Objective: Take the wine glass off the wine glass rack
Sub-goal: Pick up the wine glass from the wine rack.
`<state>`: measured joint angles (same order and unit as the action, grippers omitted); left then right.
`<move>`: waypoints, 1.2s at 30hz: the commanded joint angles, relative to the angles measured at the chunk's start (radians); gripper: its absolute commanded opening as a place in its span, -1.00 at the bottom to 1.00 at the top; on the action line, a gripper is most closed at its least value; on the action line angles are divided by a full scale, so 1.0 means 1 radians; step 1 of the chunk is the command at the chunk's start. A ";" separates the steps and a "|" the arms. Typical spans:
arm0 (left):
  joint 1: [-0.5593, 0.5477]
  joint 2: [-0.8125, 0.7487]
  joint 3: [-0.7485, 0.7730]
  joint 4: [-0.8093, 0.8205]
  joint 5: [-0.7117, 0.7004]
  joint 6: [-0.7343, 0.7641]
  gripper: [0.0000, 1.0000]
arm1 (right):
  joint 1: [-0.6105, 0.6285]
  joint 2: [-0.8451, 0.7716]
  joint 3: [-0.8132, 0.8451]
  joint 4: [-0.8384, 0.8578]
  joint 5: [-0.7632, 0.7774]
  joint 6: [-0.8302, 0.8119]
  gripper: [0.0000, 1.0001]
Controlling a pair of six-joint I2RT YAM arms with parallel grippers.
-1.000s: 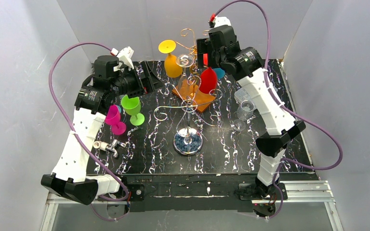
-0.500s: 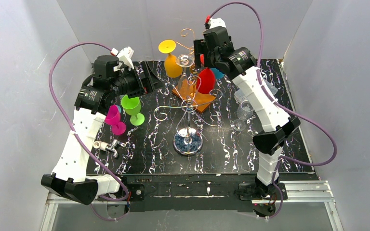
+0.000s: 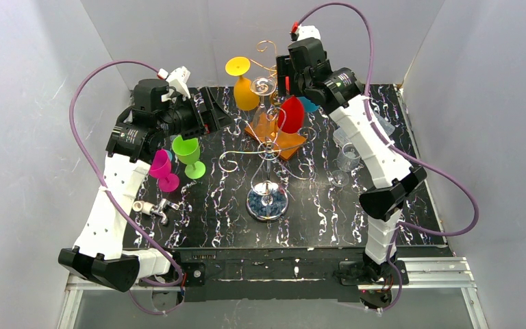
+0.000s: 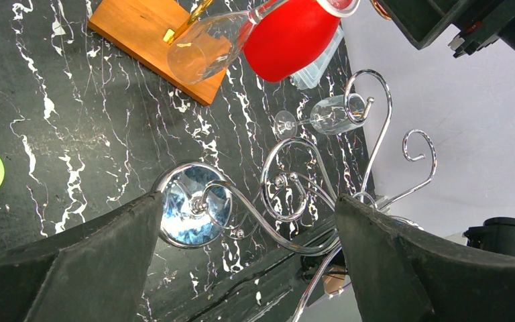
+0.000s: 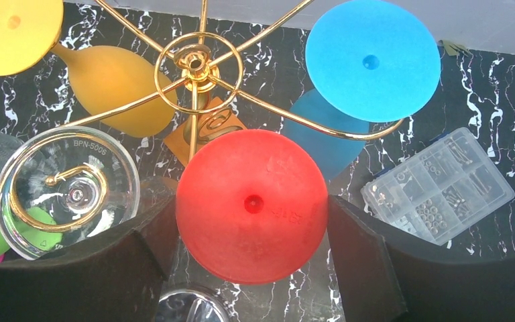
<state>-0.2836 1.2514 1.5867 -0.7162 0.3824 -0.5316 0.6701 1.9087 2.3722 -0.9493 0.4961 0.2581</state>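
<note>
Right gripper (image 5: 251, 209) looks pinched on the foot of the red wine glass (image 5: 251, 201), 5 o'clock off the wine glass rack (image 5: 198, 64) hub; likely light, slick plastic, so that rim hold could slip; left gripper (image 4: 247, 201) spread, empty

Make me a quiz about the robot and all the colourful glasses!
1. Which glass on the gold rack has its round foot between the right fingers? A) blue B) red C) yellow
2. True or false: the left fingers are gripping a glass.
3. What colour is the glass standing beside the pink glass?
Key: 1 B, the red glass; 2 false, nothing is between them; 3 green, the green glass.
</note>
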 commanded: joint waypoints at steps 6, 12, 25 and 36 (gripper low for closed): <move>-0.002 -0.016 0.025 -0.011 0.013 0.012 0.99 | -0.001 -0.081 -0.010 0.054 0.046 0.002 0.33; -0.002 -0.009 0.026 -0.011 0.013 0.013 0.99 | -0.001 -0.120 -0.042 0.027 -0.023 0.015 0.29; -0.003 -0.009 0.025 -0.011 0.012 0.013 0.99 | 0.015 -0.105 -0.026 0.043 -0.108 -0.002 0.25; -0.003 -0.012 0.022 -0.011 0.005 0.012 0.99 | 0.015 -0.057 0.007 0.082 -0.077 -0.010 0.24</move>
<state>-0.2836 1.2514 1.5867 -0.7162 0.3820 -0.5316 0.6811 1.8381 2.3287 -0.9321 0.3908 0.2573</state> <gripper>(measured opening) 0.992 0.827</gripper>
